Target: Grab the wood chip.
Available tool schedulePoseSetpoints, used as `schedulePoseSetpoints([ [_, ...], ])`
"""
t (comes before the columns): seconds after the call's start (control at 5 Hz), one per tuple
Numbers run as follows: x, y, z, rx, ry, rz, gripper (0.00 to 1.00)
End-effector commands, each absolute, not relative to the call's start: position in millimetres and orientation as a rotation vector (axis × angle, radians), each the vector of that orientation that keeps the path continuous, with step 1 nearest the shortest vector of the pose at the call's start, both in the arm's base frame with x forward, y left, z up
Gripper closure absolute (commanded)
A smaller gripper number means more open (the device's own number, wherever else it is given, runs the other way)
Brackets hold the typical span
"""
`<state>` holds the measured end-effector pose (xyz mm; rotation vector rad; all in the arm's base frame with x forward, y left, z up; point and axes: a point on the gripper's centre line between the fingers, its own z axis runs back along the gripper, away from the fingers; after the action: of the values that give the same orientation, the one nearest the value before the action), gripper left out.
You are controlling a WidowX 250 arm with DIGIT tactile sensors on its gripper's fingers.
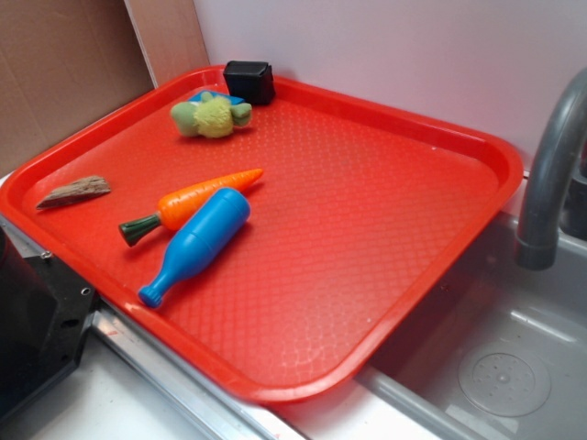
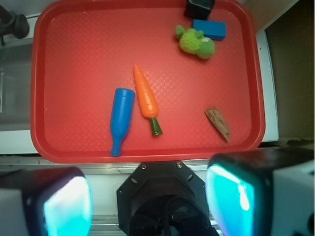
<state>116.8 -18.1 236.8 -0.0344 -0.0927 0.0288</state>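
Note:
The wood chip (image 1: 73, 192) is a small brown-grey sliver lying flat near the left rim of the red tray (image 1: 477, 147). In the wrist view the chip (image 2: 218, 122) lies at the tray's (image 2: 88, 59) lower right, near the rim. My gripper (image 2: 150, 201) is open and empty, its two cyan-padded fingers (image 2: 66, 206) spread wide. It hangs high over the black robot base (image 2: 162, 196), outside the tray's near edge and well away from the chip. The gripper does not show in the exterior view.
An orange carrot (image 1: 206, 194) and a blue bottle (image 1: 197, 240) lie side by side mid-tray. A green plush (image 1: 213, 116), a blue block (image 2: 209, 29) and a black box (image 1: 250, 81) sit at the far corner. A grey faucet (image 1: 550, 174) and sink (image 1: 495, 357) are on the right.

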Motion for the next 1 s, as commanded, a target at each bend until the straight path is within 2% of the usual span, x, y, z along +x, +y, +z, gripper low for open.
schedulePoseSetpoints([
  [0.0,117,-18,237,-0.034,-0.093,0.029,0.00],
  [0.2,133,29,194,-0.022,-0.194,-0.200,0.00],
  [0.4,140,64,147,0.036,-0.145,-0.297,0.00],
  [0.6,138,90,95,-0.004,-0.063,-0.299,0.00],
  [0.8,147,100,58,-0.024,0.000,-0.304,0.00],
])
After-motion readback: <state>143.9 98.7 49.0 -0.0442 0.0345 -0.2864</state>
